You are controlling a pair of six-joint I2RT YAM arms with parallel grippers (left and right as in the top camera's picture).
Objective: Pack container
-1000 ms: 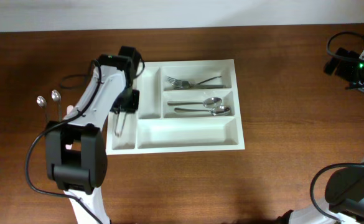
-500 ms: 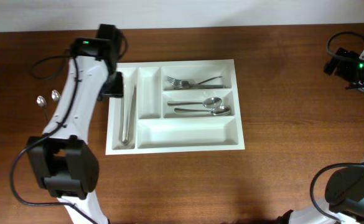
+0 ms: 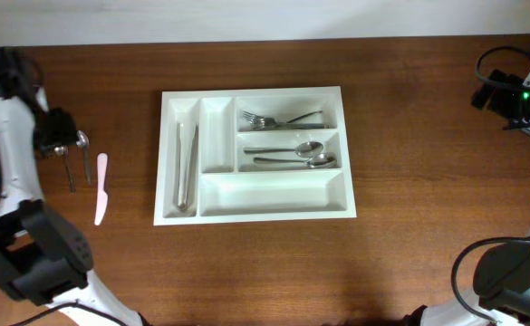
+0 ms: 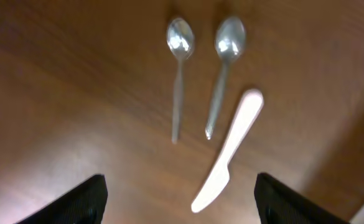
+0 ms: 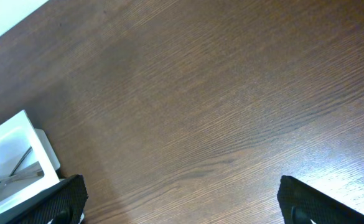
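Observation:
A white cutlery tray (image 3: pixel 274 209) sits mid-table. Its left slot holds metal knives (image 3: pixel 187 167), the top right slot forks (image 3: pixel 278 119), the middle right slot spoons (image 3: pixel 305 154). Two metal spoons (image 3: pixel 76 158) and a pale pink knife (image 3: pixel 101 188) lie on the table left of the tray. In the left wrist view the spoons (image 4: pixel 179 68) (image 4: pixel 224 62) and knife (image 4: pixel 228 149) lie ahead of my open, empty left gripper (image 4: pixel 178 199). My left gripper (image 3: pixel 54 136) hovers by the spoon bowls. My right gripper (image 5: pixel 182 199) is open and empty at the far right.
The tray corner (image 5: pixel 14 155) shows at the left of the right wrist view. Bare brown wood lies in front of and to the right of the tray. The right arm (image 3: pixel 523 95) stays by the table's right edge.
My left arm has swung from the tray's left slot, where knives now lie, to the far left over the loose spoons. The pink knife has come into view. The right arm has not moved.

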